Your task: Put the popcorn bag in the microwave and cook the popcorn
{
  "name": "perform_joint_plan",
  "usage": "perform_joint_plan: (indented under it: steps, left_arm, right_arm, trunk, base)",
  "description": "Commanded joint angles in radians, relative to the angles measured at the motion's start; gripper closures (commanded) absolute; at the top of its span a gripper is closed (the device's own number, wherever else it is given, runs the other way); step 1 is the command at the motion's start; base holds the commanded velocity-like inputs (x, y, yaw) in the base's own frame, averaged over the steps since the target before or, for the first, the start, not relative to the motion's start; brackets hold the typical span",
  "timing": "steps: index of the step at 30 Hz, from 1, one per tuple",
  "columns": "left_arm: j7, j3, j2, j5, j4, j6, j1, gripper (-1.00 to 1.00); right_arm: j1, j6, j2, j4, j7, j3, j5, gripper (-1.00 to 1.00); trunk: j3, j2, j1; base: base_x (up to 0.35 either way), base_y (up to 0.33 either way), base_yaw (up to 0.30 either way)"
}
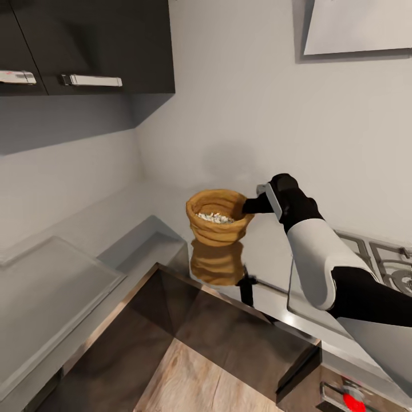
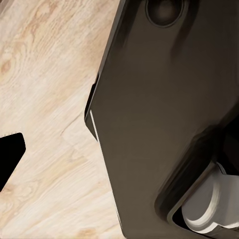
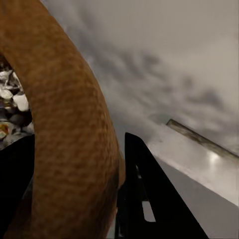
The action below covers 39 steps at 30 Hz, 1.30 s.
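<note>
Right now the right gripper is clamped on the thick rim of the popcorn bag; one finger sits inside the mouth, the other outside, rim pinched between them; bag held clear above the countertop, its reflection showing in the glossy grey slab below; bag roughly upright, mouth open upward; popcorn visible inside, small white and greyish bits; right wrist view shows the same bits past the ridged tan-orange rim.

Right arm reaches in from the right, white and black casing, wrist level with the bag's rim; gas hob behind the arm, grates partly seen; grey wall behind the bag; dark wall cabinets up left with metal handles; white hood at top right.

Left wrist view looks down at a pale wood floor and a dark robot body part; left claw's state cannot be told.
</note>
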Motion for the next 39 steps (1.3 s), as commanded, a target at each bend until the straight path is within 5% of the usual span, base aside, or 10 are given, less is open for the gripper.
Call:
perform_joint_plan:
  steps: [1, 13, 32, 39]
  left_arm:
    - [0.003, 0.001, 0.0, 0.005, 0.0, -0.002, 0.0, -1.0]
    - [0.003, 0.001, -0.001, 0.004, 0.001, -0.002, 0.0, -1.0]
    - [0.004, 0.001, -0.004, 0.003, 0.001, -0.022, 0.0, -1.0]
    - [0.004, 0.001, -0.005, 0.004, 0.002, -0.022, 0.0, -1.0]
  right_arm:
    - [-0.001, 0.003, 0.001, 0.0, 0.016, -0.007, 0.012, 1.0]
    - [-0.001, 0.003, -0.038, 0.149, 0.024, -0.036, 0.012, 1.0]
    - [-0.051, 0.003, -0.044, 0.152, 0.048, -0.039, 0.015, 1.0]
    - [-0.203, 0.003, -0.061, 0.342, 0.053, -0.041, 0.014, 1.0]
  trunk:
    - [-0.001, -0.001, 0.0]
    - [-0.001, -0.001, 0.0]
    - [-0.001, -0.001, 0.0]
    - [-0.001, -0.001, 0.0]
  base:
    - [-0.303, 0.0, 0.0]
    - [-0.335, 0.0, 0.0]
    - [-0.338, 0.0, 0.0]
    - [-0.338, 0.0, 0.0]
